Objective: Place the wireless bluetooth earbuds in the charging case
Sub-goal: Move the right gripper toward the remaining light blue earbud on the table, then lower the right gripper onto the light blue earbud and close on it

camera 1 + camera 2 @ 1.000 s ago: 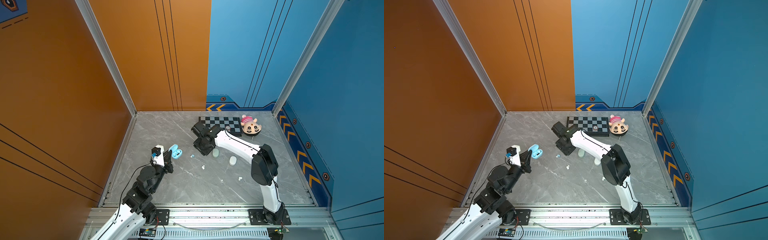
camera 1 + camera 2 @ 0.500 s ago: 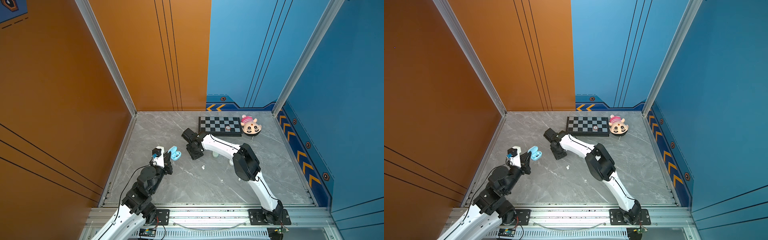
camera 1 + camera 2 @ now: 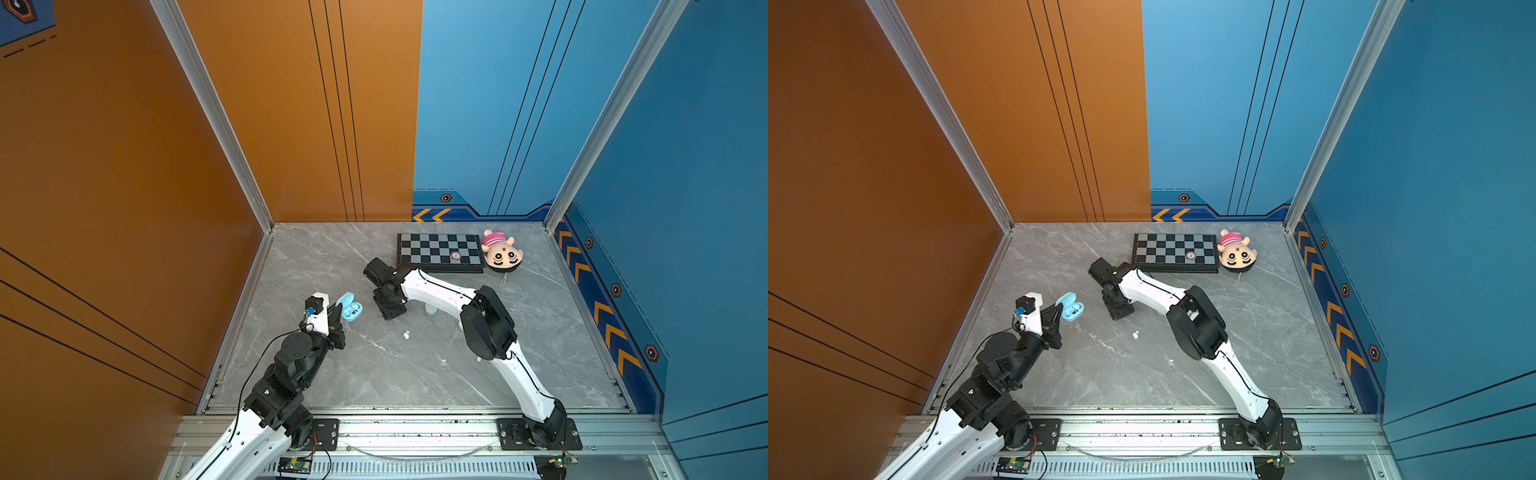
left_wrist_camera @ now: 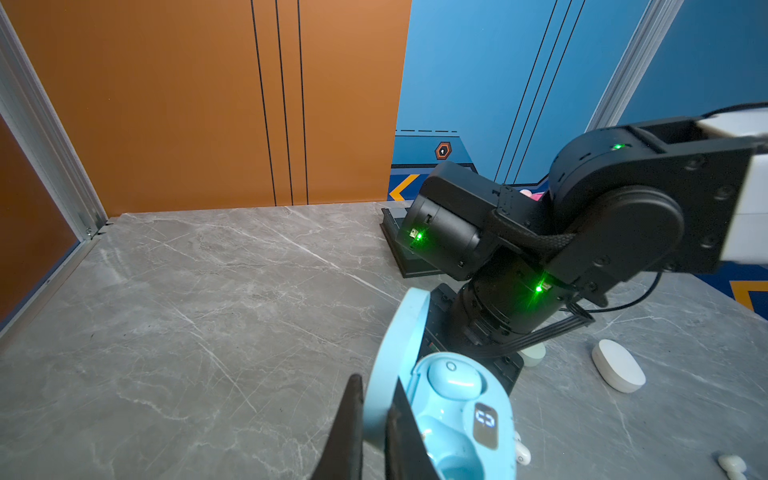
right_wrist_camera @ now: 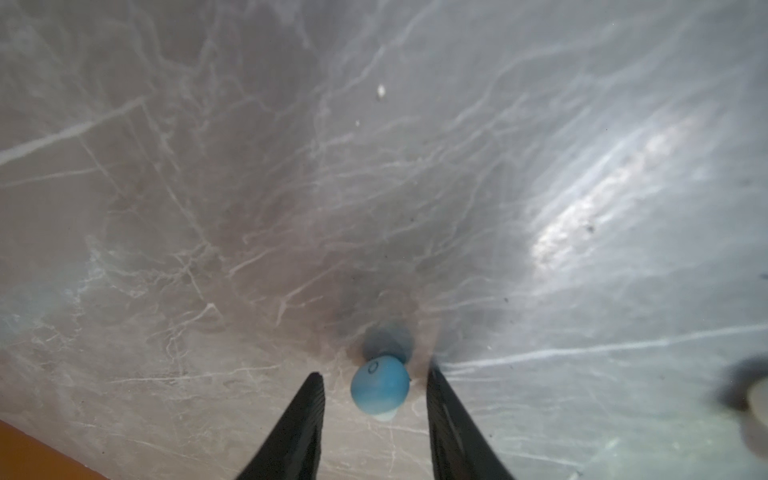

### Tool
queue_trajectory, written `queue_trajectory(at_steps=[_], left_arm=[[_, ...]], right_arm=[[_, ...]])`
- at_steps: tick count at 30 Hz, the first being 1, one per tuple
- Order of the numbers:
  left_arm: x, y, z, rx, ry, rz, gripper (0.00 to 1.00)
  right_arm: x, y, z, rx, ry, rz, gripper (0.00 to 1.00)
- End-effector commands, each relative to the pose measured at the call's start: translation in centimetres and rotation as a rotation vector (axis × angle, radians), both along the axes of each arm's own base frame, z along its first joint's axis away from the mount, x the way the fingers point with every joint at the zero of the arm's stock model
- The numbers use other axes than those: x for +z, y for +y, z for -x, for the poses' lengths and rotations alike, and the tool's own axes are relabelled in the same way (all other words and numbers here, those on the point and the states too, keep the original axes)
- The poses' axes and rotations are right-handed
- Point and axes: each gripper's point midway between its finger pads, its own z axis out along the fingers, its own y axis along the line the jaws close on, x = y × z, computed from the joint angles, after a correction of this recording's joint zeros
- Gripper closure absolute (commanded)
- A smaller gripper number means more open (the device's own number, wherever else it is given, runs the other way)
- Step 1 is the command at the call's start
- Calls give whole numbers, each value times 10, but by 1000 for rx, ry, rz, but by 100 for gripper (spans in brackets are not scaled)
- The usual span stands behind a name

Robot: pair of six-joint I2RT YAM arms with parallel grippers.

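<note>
My left gripper (image 4: 374, 415) is shut on the raised lid of the pale blue charging case (image 4: 465, 419), which hangs open in the air above the table. One blue earbud (image 4: 453, 378) sits in a socket of the case. My right gripper (image 5: 375, 373) points down at the table just right of the case (image 3: 388, 309). It is open, and a second blue earbud (image 5: 379, 388) lies on the marble between its fingers, touching neither. Two white earbuds (image 3: 406, 333) (image 3: 443, 360) lie loose nearer the front.
A pale green case (image 3: 431, 309) and a white case (image 4: 619, 365) lie under the right arm. A chessboard (image 3: 440, 251) and a plush toy (image 3: 500, 253) sit at the back. The right arm's wrist (image 4: 519, 266) stands close behind the blue case.
The right arm swung left from the pale cases towards the blue case and now stands with its fingers around the blue earbud. The left arm kept still, holding the lid.
</note>
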Motion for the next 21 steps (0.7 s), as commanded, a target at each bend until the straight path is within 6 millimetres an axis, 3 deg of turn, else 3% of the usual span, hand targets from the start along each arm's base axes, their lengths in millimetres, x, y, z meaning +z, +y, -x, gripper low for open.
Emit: queue_trajectory(at_steps=[1,21], left_arm=[[-5,2,-1,3,5,-23,100],[-6,4,0,11,4,-32,100]], right_arm=[[-15,-3,-8,18,-3,22,58],[-42,-25,9,97,48,101,70]])
